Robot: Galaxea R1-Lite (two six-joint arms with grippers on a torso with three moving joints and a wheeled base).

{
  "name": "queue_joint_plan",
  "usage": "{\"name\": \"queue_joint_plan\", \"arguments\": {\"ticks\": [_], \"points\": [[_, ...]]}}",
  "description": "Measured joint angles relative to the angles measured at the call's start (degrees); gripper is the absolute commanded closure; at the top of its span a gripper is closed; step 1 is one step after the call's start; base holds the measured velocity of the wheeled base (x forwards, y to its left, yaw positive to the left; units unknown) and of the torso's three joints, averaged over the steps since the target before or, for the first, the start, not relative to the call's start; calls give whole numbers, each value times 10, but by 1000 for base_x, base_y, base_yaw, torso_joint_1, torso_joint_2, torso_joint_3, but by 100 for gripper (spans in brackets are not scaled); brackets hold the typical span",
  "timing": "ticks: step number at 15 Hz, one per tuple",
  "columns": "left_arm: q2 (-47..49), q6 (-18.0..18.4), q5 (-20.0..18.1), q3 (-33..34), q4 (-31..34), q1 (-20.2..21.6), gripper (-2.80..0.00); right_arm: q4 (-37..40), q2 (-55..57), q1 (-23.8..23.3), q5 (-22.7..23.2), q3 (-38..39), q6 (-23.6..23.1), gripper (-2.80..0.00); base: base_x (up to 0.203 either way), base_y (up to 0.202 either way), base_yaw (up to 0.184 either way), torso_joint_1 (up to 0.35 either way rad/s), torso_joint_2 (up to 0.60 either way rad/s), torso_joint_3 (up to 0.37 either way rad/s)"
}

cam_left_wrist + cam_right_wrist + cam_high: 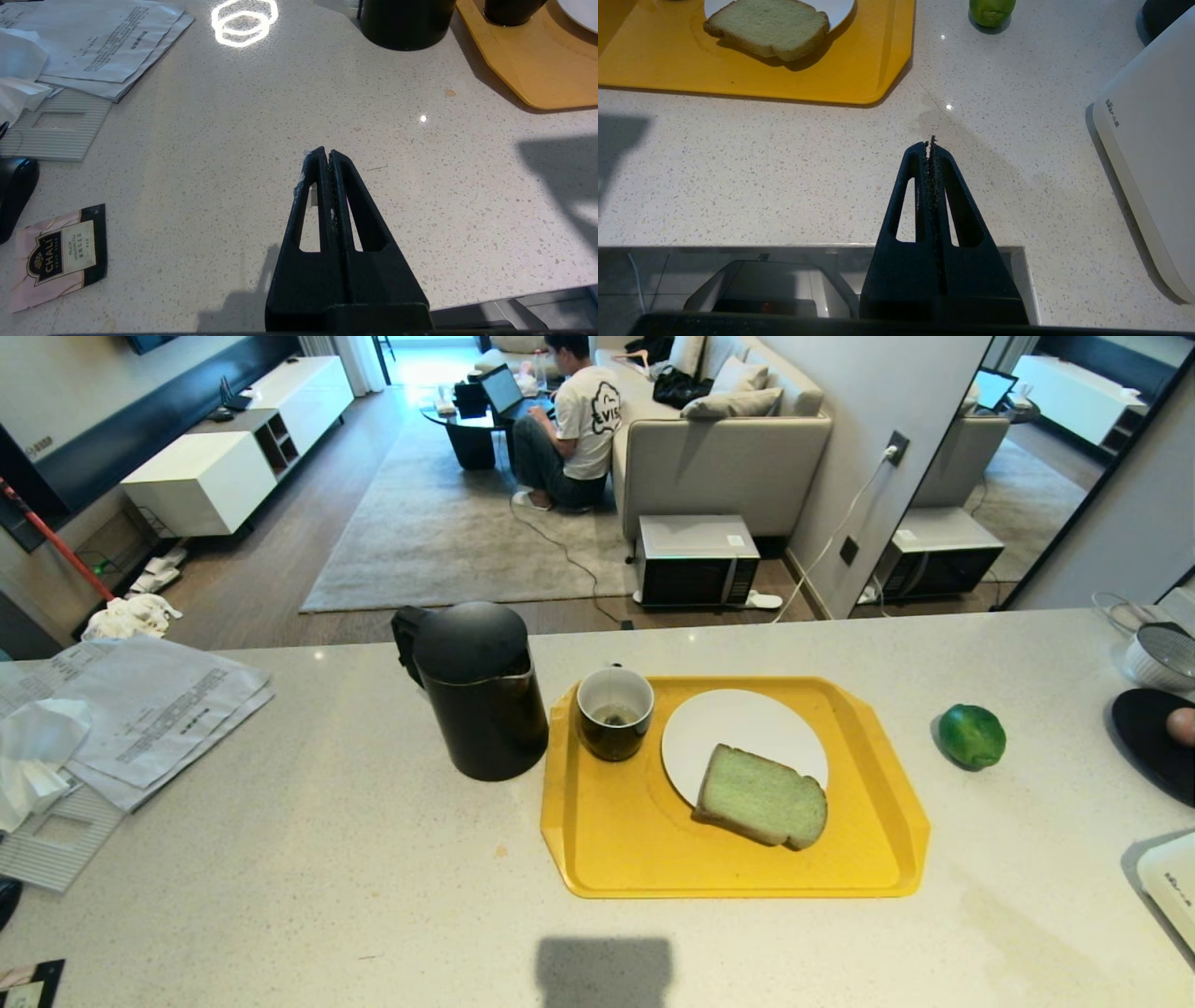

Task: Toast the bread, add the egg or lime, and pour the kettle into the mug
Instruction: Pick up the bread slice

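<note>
Bread half off white plate

Bright, sharp; ring-light glare on counter

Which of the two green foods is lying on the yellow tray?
The bread, a pale green slice resting partly on the white plate. The lime sits on the bare counter, right of the tray.

The left pincer is matte black plastic: two long fingers tapering to a narrow tip, each pierced by a slim triangular window, with ridged inner faces and pale flecks along one edge. The right pincer has the same build, its toothed gripping strips looking frayed at the tip.
</note>
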Motion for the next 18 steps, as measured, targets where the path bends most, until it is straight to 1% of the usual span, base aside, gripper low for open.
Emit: {"name": "queue_joint_plan", "arguments": {"ticks": [18], "points": [[0,0,0,0,0,0,0,0,0,0,0,0,-1,0,0,0,0,0,0,0]]}}
